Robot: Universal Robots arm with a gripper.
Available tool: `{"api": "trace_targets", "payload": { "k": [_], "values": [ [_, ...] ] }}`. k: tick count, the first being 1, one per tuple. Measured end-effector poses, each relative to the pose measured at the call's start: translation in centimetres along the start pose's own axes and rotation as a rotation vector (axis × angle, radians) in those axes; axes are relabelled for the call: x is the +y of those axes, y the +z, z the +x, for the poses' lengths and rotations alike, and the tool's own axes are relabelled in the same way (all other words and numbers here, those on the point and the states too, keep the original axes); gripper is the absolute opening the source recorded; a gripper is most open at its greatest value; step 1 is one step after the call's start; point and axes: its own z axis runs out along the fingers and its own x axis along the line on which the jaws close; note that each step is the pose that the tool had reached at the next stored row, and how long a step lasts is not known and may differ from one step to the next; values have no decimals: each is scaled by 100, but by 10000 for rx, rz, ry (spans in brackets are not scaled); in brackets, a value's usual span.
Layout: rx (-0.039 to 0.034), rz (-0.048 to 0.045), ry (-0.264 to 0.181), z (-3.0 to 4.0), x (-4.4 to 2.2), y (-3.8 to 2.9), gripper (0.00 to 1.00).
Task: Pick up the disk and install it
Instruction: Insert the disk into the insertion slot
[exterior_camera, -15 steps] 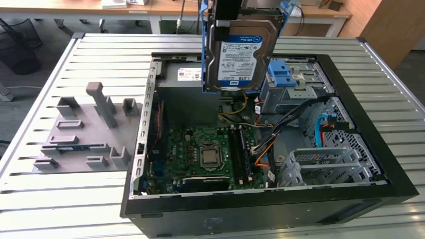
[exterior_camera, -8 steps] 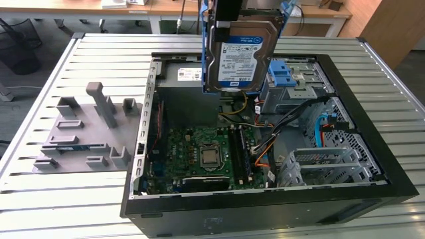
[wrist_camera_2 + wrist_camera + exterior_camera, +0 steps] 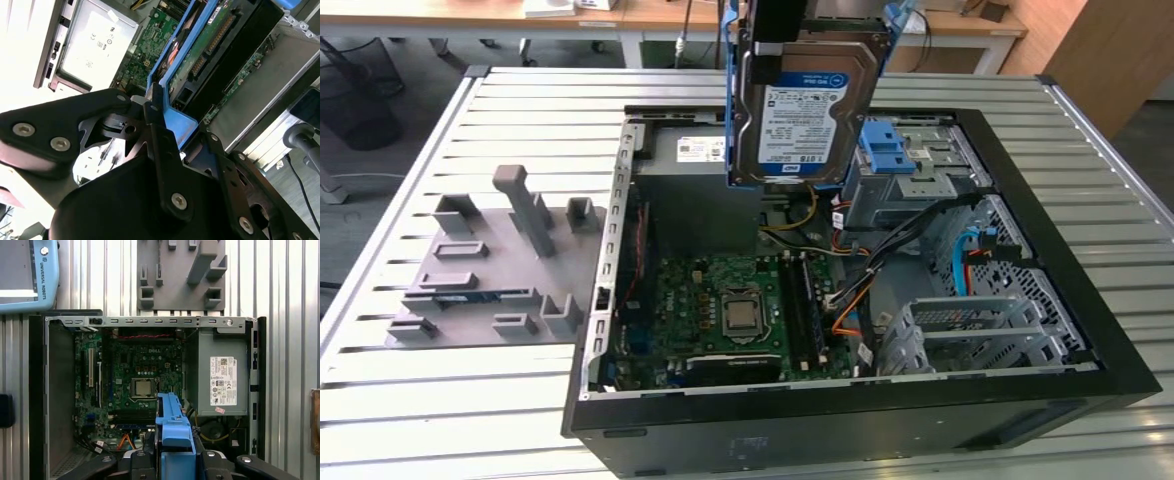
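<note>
Underneath everything, a slatted metal table point(image 3: 454, 420). Lying on it, side panel off, a black computer case point(image 3: 1067, 400), interior open to the exterior view.

At nine o'clock from the case in the exterior view, just beside its wall, a grey fixture block point(image 3: 480, 270) with upright posts and slots; also seen beyond the case rim in the first wrist view point(image 3: 175, 285).

Inside the case, clock positions taken from its centre in the exterior view:
- at eleven o'clock, a grey power supply point(image 3: 700, 190), labelled face plain in the first wrist view point(image 3: 220, 370);
- at seven o'clock, the green motherboard point(image 3: 707, 290);
- at one o'clock, a metal drive cage point(image 3: 921, 165) with a blue latch;
- at four o'clock, a second bare metal cage point(image 3: 974, 330).

At twelve o'clock, raised above the case, the disk point(image 3: 803, 110): upright, white-and-blue label facing the exterior camera, blue carrier along its edges. Lower edge apparently clear of the power supply and the drive cage, though hard to judge from this angle. Green circuit-board underside visible in the second wrist view point(image 3: 210, 45).

Clamped tight on the carrier's end, the gripper point(image 3: 177, 125), one black finger point(image 3: 152, 107) pressed against the blue plastic.

Smallest, mid-motherboard, the square processor socket point(image 3: 742, 315).
</note>
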Motion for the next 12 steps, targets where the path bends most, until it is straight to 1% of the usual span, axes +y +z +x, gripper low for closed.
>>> {"api": "trace_targets", "payload": {
  "k": [3,7,8,12],
  "values": [
    [-2,0,-1,24,0,0,36],
    [0,0,0,25,0,0,36],
    [4,0,-2,50,-1,-2,36],
    [4,0,-1,58,-1,-2,36]
  ]
}}
